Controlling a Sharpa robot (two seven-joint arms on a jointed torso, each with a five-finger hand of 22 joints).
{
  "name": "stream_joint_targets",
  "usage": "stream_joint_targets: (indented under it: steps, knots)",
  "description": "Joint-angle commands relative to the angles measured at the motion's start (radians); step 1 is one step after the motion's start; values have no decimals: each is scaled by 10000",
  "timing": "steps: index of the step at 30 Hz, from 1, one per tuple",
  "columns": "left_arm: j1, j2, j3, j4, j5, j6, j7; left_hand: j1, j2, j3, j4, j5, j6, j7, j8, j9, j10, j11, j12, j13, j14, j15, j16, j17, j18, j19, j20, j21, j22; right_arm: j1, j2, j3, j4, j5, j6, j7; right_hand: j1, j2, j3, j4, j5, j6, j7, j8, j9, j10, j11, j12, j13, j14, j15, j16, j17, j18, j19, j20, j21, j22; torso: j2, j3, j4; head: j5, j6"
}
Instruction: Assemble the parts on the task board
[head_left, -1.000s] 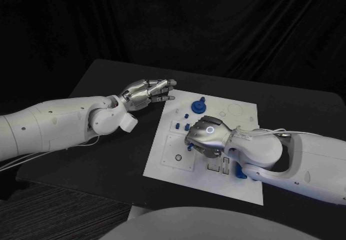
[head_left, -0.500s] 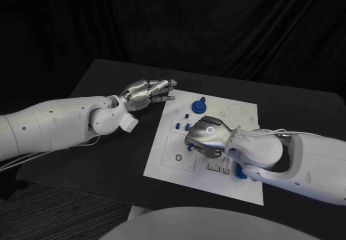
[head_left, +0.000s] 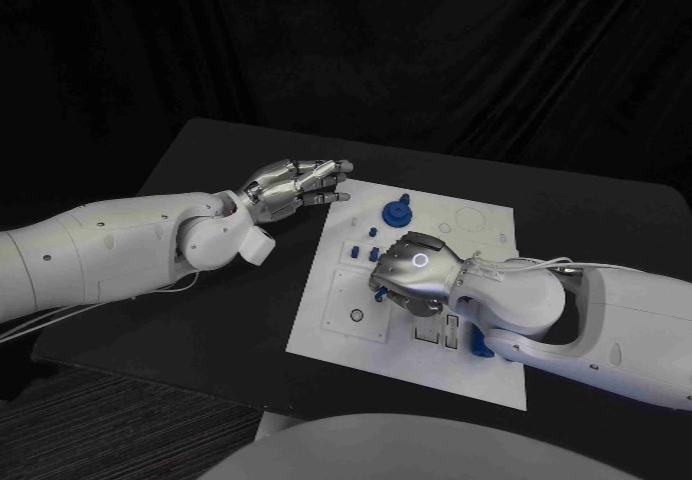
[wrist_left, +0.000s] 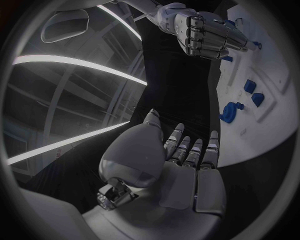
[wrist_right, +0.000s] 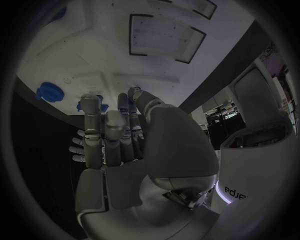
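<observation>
The white task board (head_left: 433, 290) lies in the middle of the table. My right hand (head_left: 411, 268) hangs low over its centre with the fingers curled down. In the right wrist view a small blue part (wrist_right: 132, 103) sits pinched between the thumb and a finger of that hand (wrist_right: 119, 145). A round blue part (head_left: 395, 212) stands near the board's far edge, with small blue parts (head_left: 372, 232) beside it. My left hand (head_left: 296, 183) hovers off the board's far left corner, fingers stretched out and holding nothing; the left wrist view (wrist_left: 175, 165) shows the same.
Another blue part (head_left: 479, 347) lies on the board close to my right forearm. The black table (head_left: 216, 300) stretches to the left of the board under my left arm. Dark curtains close off the back.
Barely anything has changed: the right hand has stayed over the board's centre. The left hand has stayed still.
</observation>
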Motion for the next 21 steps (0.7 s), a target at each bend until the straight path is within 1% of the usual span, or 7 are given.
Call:
stream_joint_targets:
  steps: [1,9,21]
  knots:
    - [-16,18,10,10,52,137,78,26,82,-59,1,20,49,22,35,15,23,48,48,16,2,53,33,16,92,40,-8,35,9,-21,-15,5,30,-98,21,-203,-48,-24,-25,16,-63,-56,-2,-39,12,-64,8,-28,14,-40,-2,-34,-11,134,-46,0,-37,687,0,1,-4,14,1]
    - [-18,22,10,3,52,144,69,26,82,-59,1,20,49,22,35,15,23,48,48,16,2,53,33,16,92,40,-8,35,9,-21,-34,5,36,-98,17,-205,-57,-26,-27,21,-75,-69,-2,-45,11,-67,8,-31,17,-46,-3,-44,-23,134,-45,1,-38,686,0,1,7,-5,1]
    - [-25,39,10,-11,52,163,53,26,82,-59,1,20,49,22,35,15,23,48,48,16,2,53,33,16,92,40,-8,35,9,-21,-38,5,50,-98,23,-202,-87,-20,-32,42,-95,-80,2,-47,12,-63,9,-30,23,-39,-2,-31,-7,128,-31,3,-8,692,-1,0,2,-1,1]
